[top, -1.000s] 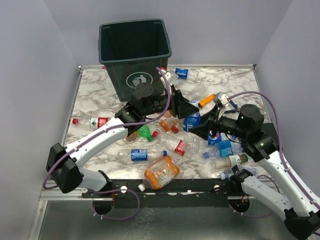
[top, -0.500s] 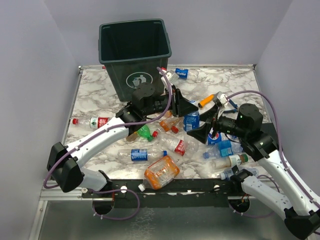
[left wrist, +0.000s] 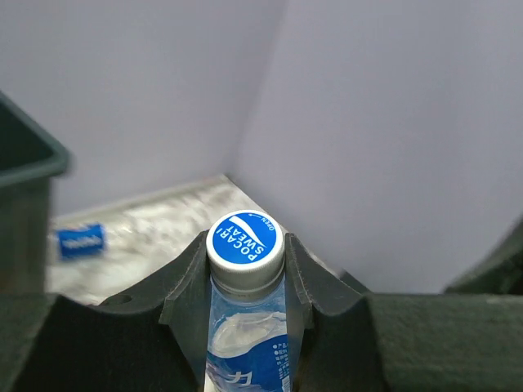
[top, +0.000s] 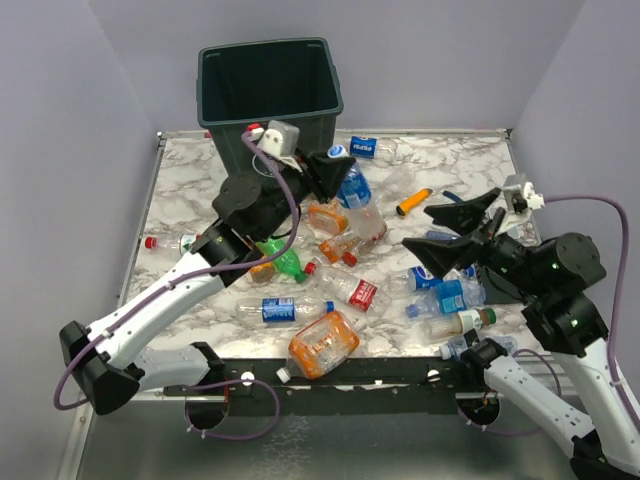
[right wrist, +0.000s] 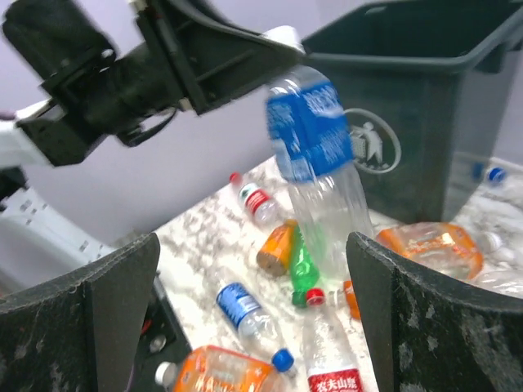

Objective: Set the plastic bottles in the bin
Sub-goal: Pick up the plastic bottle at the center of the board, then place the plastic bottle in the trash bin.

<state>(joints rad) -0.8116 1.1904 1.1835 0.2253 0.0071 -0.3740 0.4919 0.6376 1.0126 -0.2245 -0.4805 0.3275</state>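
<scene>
When checking the top view, note the left gripper clamped tight on the neck of a blue-labelled bottle, cap up, body hanging tilted above the marble table, just beside the front right corner of the bin. Judge this as the carry step: gripped at the neck for a firm hold under the cap, held clear of the pile to avoid dragging the loose bottles. Find the right gripper spread wide and empty, poised over the right-hand cluster, well apart from the bin. For the left wrist view, confirm both fingers pressed against the neck directly under the blue cap, with the bin rim at the left edge. For the right wrist view, confirm nothing between the widely parted right fingers; see the held bottle in mid-air before the bin front, other bottles lying flat on the marble below. Expect to need a lift over the rim before release. Guard against the hanging body swinging into the bin wall.
</scene>
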